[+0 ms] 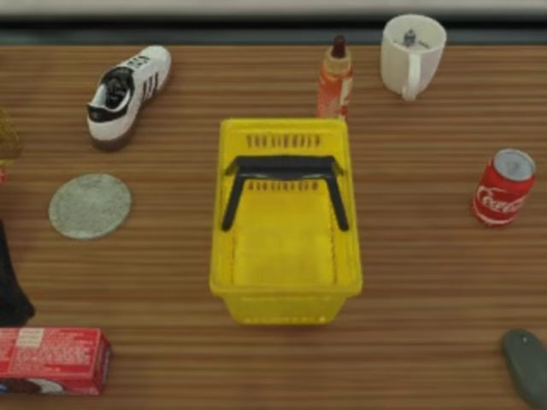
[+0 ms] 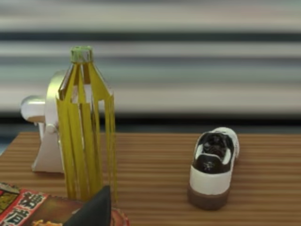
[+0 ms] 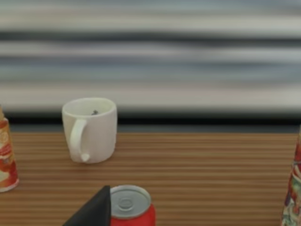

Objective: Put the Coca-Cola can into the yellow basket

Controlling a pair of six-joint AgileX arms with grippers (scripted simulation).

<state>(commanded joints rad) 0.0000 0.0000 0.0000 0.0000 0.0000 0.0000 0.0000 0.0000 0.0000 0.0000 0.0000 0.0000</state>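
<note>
Grippers first: neither one was really in frame, just a dark finger tip (image 3: 96, 209) poking into each wrist view, near the red box in the left one and the Coca-Cola can (image 1: 503, 188) in the right, so I couldn't tell if either was apart or together. Going left to right on the table: sneaker (image 1: 128, 90), round grey coaster (image 1: 90, 205), yellow basket (image 1: 229, 256) dead center with its handle folded across, then the can standing upright, well apart from the basket. Looked like nothing had been grabbed yet.
</note>
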